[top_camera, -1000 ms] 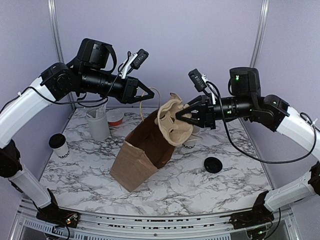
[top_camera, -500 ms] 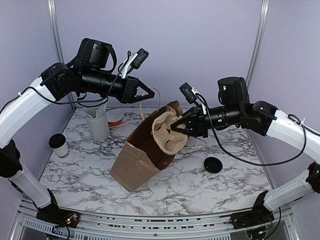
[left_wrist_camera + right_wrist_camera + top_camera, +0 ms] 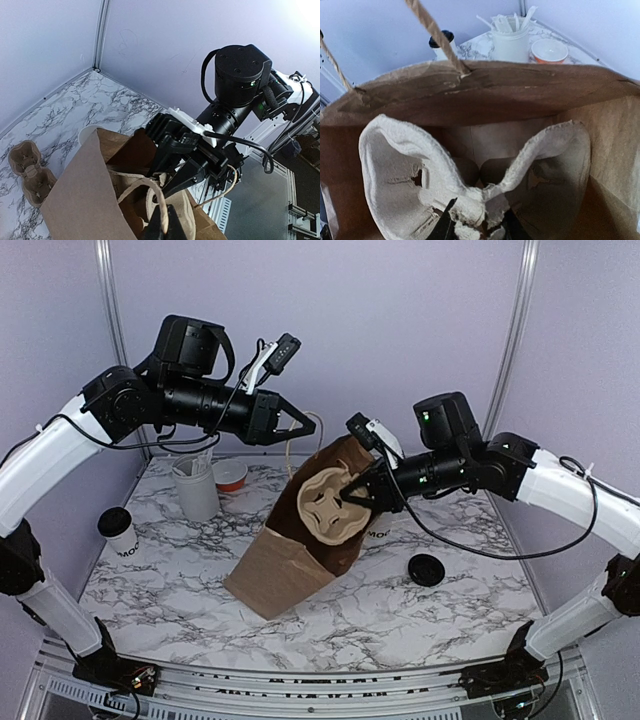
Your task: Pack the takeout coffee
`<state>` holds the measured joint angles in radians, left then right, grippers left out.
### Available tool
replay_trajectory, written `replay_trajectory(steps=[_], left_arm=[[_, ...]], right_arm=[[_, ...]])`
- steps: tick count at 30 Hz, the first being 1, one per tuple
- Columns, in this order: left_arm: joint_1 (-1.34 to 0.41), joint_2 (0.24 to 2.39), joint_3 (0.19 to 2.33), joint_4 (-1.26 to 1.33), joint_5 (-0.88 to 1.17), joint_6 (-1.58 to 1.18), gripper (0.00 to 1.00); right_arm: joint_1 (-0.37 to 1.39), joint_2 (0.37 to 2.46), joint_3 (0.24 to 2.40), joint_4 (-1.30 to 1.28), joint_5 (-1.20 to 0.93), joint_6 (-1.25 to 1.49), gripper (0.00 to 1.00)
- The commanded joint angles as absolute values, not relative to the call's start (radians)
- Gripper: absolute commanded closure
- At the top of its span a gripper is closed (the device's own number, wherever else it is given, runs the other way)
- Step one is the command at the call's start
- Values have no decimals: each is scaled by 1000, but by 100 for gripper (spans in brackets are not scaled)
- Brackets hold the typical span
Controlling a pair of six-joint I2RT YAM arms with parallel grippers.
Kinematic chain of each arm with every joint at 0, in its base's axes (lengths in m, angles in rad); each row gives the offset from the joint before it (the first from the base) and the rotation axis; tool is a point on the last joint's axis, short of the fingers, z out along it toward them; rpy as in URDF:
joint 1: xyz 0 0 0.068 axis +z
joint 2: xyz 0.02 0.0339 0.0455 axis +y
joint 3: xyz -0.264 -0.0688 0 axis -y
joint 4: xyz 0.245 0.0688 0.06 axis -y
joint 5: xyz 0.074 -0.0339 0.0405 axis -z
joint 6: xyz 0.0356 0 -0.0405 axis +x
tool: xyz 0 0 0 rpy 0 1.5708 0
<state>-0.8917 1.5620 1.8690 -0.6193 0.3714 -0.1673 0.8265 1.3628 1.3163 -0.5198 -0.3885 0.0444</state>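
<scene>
Brown paper bag (image 3: 285,555) at centre, handle (image 3: 290,455) pinched in the closed left gripper (image 3: 298,428), holds a pulp cup tray (image 3: 322,508) clamped by the right gripper (image 3: 352,497); the lidded coffee cup (image 3: 117,532) stands unpacked at left.

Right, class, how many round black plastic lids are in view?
2. One black lid tops the white paper cup at far left; a loose lid lies right of the brown paper bag. Others may hide inside.

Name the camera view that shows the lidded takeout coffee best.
Top external: the takeout coffee stands whole at the left edge of the table, black lid and lettering visible. Right wrist catches only its lid and upper part beyond the paper bag. Left wrist does not show it.
</scene>
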Motion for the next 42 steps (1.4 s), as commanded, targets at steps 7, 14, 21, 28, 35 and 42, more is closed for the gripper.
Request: replay_trajectory(steps=[7,14,21,28,35,42], left_arm=[[-947,1624,1958,-486,496,-238,100],[-1009,1718,2060,-454,553,-269,100],[-1006,1712,1996,-335,568,-369,100],[-940,1648,1776,18,686,-690,100],[-880,1597,1636,214,733,-831,100],[-837,1573,1598,216,726,-857,100]], right_arm=[[833,1365,1498,-710,-246,-31,77],[832,1352,1538,-848,-172,-45,78],[832,1327,1573,-970,-122,-34,78],[832,1356,1631,-1006,-126,-29,78],[869,1421,1643,-1032,-115,-42,78],[871,1465,1640,-1013,-74,-47,78]])
